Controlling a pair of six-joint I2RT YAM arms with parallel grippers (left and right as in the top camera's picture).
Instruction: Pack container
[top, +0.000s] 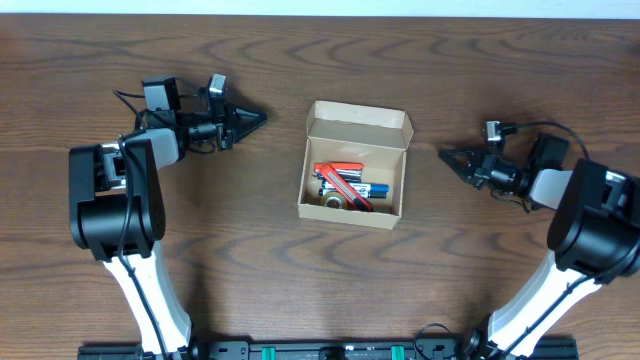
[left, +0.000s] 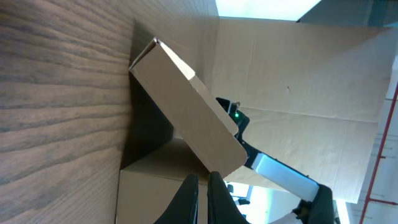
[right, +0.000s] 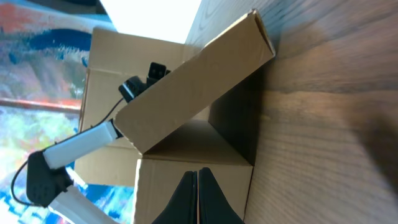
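A dark brown wooden table (top: 250, 230) with wavy grain fills the overhead view. A black rail (top: 330, 350) runs along its near edge. Tan cardboard panels (left: 298, 68) stand beyond the table.

Bare table (top: 262, 185) either side of the container (top: 303, 185), top open, raised lid flap (top: 358, 122) blocking its far edge

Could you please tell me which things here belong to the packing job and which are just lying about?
Job in hand: container; red item and blue pens inside it; left pincer; right pincer.
Just there: wooden table; cardboard backdrop.
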